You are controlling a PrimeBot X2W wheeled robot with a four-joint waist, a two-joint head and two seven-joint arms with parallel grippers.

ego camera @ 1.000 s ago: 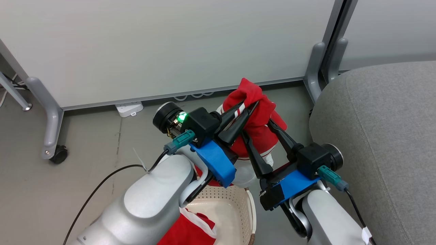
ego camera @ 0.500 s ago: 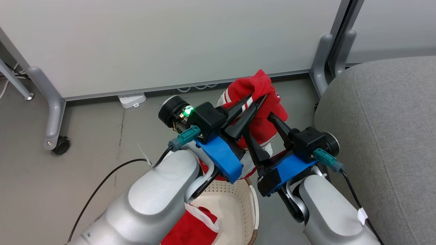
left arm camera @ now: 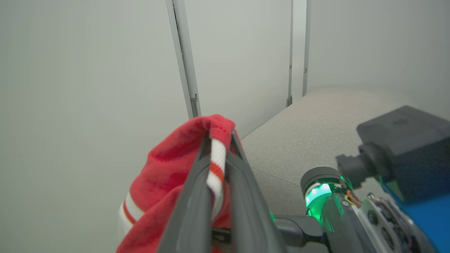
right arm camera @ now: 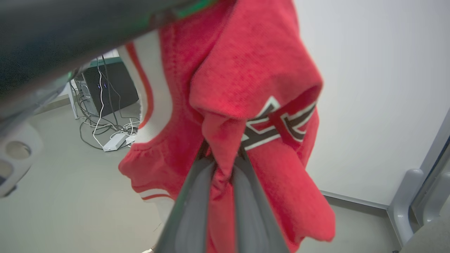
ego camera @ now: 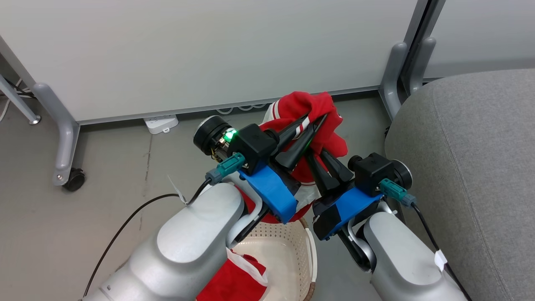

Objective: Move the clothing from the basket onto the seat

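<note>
The left end effector (ego camera: 317, 118) is pressed together on a red garment (ego camera: 309, 104), its two dark fingers pinching a strip of white-and-red striped trim at the top fold, as the left wrist view shows (left arm camera: 218, 140). The right end effector (ego camera: 317, 151) sits just beside and below it, fingers crossing under the left pair, and is also pinched on the same garment. In the right wrist view (right arm camera: 222, 154) it nips a narrow red fold right under the dark-and-white logo patch (right arm camera: 277, 123). The garment hangs bunched from both grips, held in the air in front of a pale partition panel (ego camera: 209, 54).

Below the two end effectors and back toward the robot's body stands the basket (ego camera: 311, 251), cream with perforated walls. A second red garment (ego camera: 238, 280) with a white edge lies inside it, partly hidden by the left forearm.

The grey seat (ego camera: 468, 159) lies to the right of the right end effector, near it but apart, with nothing red on the part that shows.
</note>
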